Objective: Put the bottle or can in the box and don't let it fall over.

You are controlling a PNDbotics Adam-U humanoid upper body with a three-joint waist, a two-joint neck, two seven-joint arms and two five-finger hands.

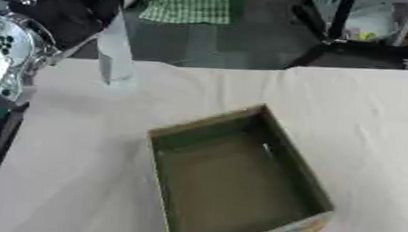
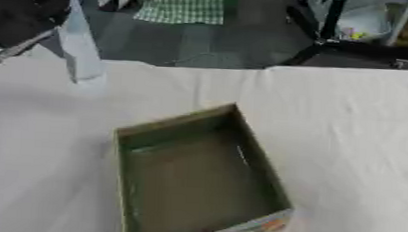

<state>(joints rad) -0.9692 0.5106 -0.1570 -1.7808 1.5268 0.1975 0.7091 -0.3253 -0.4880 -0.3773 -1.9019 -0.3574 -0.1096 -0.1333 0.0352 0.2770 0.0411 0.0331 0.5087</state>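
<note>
A tall clear bottle [image 1: 116, 51] is held almost upright in the air over the far left of the white-clothed table [image 1: 364, 126], its base close to the far edge. My left hand [image 1: 60, 5], black and blurred, is curled round the bottle's upper part. An open cardboard box [image 1: 167, 136] with a green inside lies in the middle near the front, one corner pointing away, and nothing is in it. The bottle is to the far left of the box, well apart from it. My right hand shows in neither view.
My silver and black left arm [image 1: 5, 52] runs down the left edge. Beyond the table's far edge are a dark floor, black stand legs [image 1: 351, 50] and a green checked cloth [image 1: 187, 4]. Bare cloth lies to the right of the box.
</note>
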